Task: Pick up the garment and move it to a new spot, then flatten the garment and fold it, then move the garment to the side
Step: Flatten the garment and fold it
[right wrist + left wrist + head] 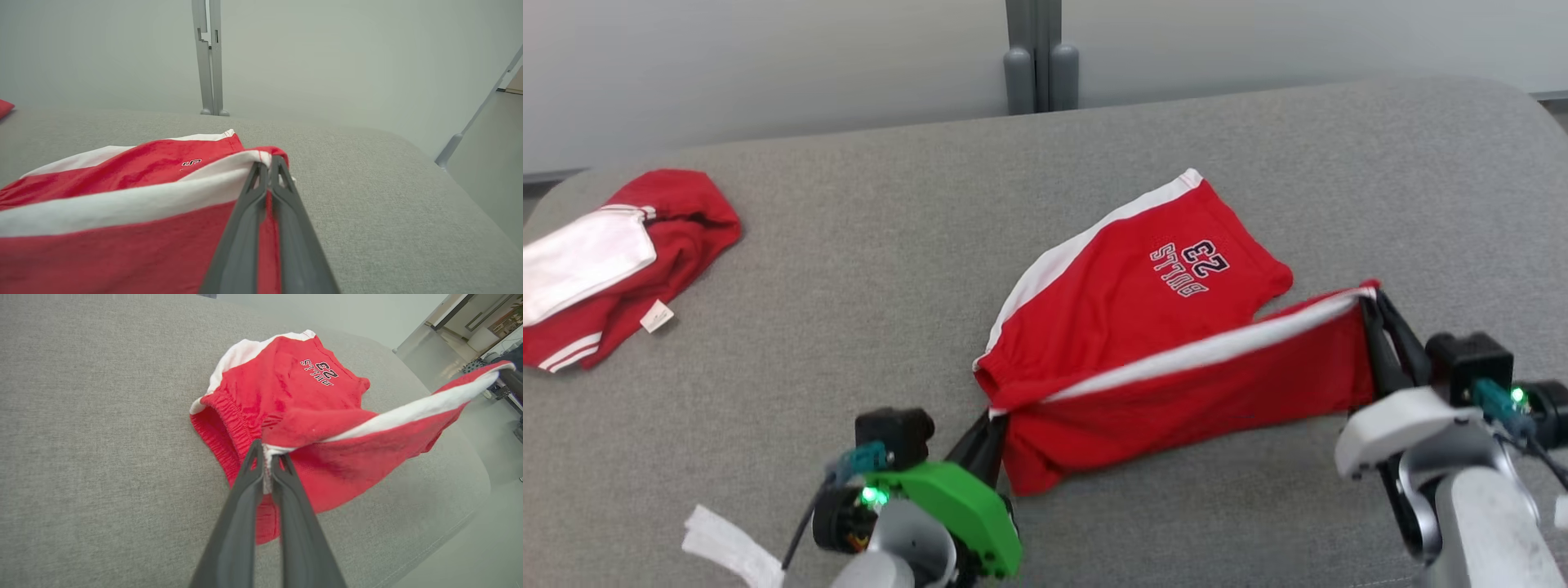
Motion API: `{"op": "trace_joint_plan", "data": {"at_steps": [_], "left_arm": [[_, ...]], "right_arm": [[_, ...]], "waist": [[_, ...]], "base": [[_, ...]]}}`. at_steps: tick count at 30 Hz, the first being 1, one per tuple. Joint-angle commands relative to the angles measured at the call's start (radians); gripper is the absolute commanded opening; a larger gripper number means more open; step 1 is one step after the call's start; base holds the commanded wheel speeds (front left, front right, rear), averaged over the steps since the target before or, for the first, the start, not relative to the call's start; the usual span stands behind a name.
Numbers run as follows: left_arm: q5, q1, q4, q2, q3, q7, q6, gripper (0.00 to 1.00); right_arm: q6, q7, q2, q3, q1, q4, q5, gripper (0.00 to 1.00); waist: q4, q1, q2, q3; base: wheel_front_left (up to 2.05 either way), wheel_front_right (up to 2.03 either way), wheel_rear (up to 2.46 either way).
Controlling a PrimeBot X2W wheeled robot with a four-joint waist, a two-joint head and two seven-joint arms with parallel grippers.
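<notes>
Red shorts (1143, 327), white side stripes, on grey upholstered surface (849, 269): far leg flat at surface's middle, near leg lifted taut above it. Waistband corner pinched between closed fingers of left gripper (996, 423) near surface's front edge; hem corner pinched likewise by right gripper (1374, 300), towards surface's right end.

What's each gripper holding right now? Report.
Left gripper: shut on the red shorts, waistband end.
Right gripper: shut on the red shorts, leg hem.

shorts (1143, 286): part hidden by own fold | left garment (621, 261): cut by edge
</notes>
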Motion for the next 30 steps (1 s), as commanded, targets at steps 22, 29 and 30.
{"op": "trace_joint_plan", "data": {"at_steps": [22, 29, 30], "left_arm": [[-0.224, -0.462, 0.376, -0.087, -0.041, 0.007, 0.017, 0.0], [-0.268, -0.499, 0.37, -0.086, -0.106, -0.093, 0.058, 1.0], [-0.262, -0.503, 0.37, -0.086, -0.113, -0.109, 0.061, 1.0]], "right_arm": [[-0.002, -0.035, -0.133, 0.169, -0.736, 0.792, 0.006, 0.0], [-0.002, -0.088, -0.158, 0.182, -0.847, 0.947, 0.013, 0.54], [-0.002, -0.098, -0.161, 0.184, -0.854, 0.963, 0.015, 1.0]], "waist": [[0.147, 0.0, 0.0, 0.219], [0.161, 0.0, 0.0, 0.231], [0.162, 0.0, 0.0, 0.232]], "base": [[0.0, 0.0, 0.0], [0.0, 0.0, 0.0], [0.0, 0.0, 0.0]]}}
